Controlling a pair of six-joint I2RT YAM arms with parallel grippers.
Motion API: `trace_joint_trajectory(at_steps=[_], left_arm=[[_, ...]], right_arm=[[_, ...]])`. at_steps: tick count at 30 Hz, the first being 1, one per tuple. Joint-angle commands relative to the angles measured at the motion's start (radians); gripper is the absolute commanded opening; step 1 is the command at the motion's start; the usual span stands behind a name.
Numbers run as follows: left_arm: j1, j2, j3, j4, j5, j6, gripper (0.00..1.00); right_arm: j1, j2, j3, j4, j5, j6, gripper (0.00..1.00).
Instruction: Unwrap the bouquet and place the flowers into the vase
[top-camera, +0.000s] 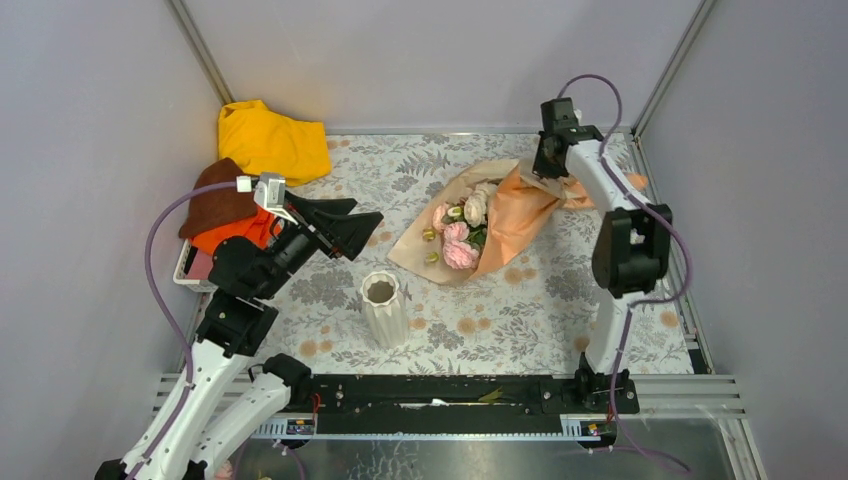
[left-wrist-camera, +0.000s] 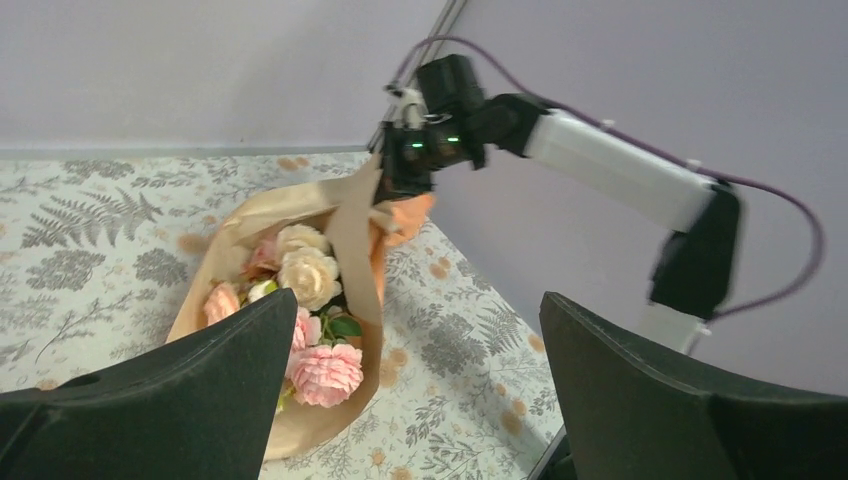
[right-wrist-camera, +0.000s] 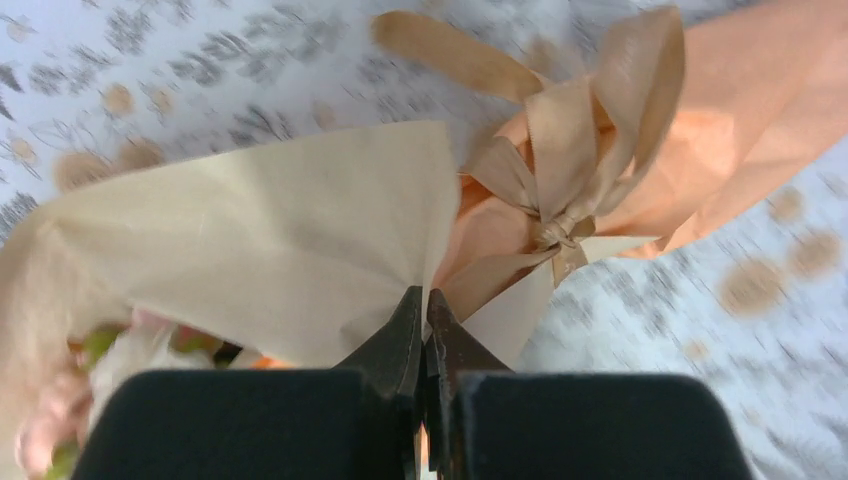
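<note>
None of the flowers (top-camera: 458, 238) are out yet: the bouquet (top-camera: 500, 215) lies wrapped toward the table's (top-camera: 560, 310) far right corner, bow (right-wrist-camera: 555, 235) tied, vase (top-camera: 383, 308) empty near mid-table. Right gripper (right-wrist-camera: 425, 305) pinches its paper edge. Left gripper (top-camera: 350, 222) gapes wide, holding nothing.

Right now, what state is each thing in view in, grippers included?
tan kraft-paper bouquet of pink and cream roses: lying on its side, still wrapped.
tan ribbon bow: tied around the bouquet's neck.
white ribbed ceramic vase: upright, no flowers inside.
crumpled yellow cloth: heaped in the far left corner.
left gripper: open, holding nothing.
right gripper: shut on the bouquet's paper edge.
</note>
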Motion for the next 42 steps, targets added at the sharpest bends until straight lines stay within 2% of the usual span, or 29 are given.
trace_joint_trajectory(at_steps=[1,5,7,9,11,12,13,14,17,21,25,31,33,36,37,42], left_arm=[[-0.007,-0.009,-0.024,0.009,-0.056,-0.001,0.99],[-0.008,-0.01,-0.039,0.012,-0.066,0.009,0.99],[-0.008,-0.007,-0.043,0.009,-0.067,0.012,0.99],[-0.008,-0.006,-0.046,0.007,-0.064,0.012,0.99],[-0.007,-0.009,-0.049,0.008,-0.062,0.01,0.99],[-0.007,-0.01,-0.051,0.007,-0.062,0.008,0.99],[-0.007,-0.012,-0.052,0.006,-0.062,0.009,0.99],[-0.007,-0.014,-0.053,0.003,-0.062,0.008,0.99],[-0.008,-0.025,-0.051,-0.012,-0.07,0.014,0.99],[-0.008,-0.043,-0.063,-0.013,-0.081,0.019,0.99],[-0.008,-0.034,-0.068,-0.013,-0.071,0.013,0.99],[-0.008,-0.032,-0.067,-0.013,-0.071,0.009,0.99],[-0.008,-0.035,-0.067,-0.013,-0.073,0.009,0.99],[-0.007,-0.032,-0.064,-0.024,-0.08,0.017,0.99],[-0.008,-0.029,-0.06,-0.042,-0.086,0.023,0.99],[-0.007,-0.012,-0.052,-0.084,-0.121,0.055,0.99]], right_arm=[[-0.004,-0.297,-0.195,-0.047,0.117,0.044,0.0],[0.005,-0.448,-0.384,-0.007,0.007,0.028,0.0],[0.027,-0.494,-0.431,-0.016,-0.006,0.018,0.07],[0.067,-0.544,-0.466,-0.014,0.011,0.014,0.38],[0.122,-0.584,-0.494,0.005,0.06,0.008,0.78],[0.149,-0.604,-0.505,0.015,0.085,0.009,0.9],[0.187,-0.621,-0.516,0.023,0.102,0.009,0.98],[0.215,-0.638,-0.525,0.029,0.103,0.008,0.99],[0.287,-0.662,-0.578,0.051,0.056,0.003,1.0],[0.342,-0.614,-0.666,0.087,0.039,-0.011,1.0],[0.364,-0.514,-0.708,0.134,0.035,-0.018,1.0],[0.386,-0.317,-0.664,0.152,0.034,-0.02,0.99],[0.39,-0.262,-0.638,0.158,0.018,-0.019,0.89],[0.394,-0.189,-0.585,0.162,-0.025,-0.013,0.46],[0.394,-0.171,-0.564,0.165,-0.032,-0.011,0.37],[0.396,-0.067,-0.389,0.145,-0.052,0.001,0.12]])
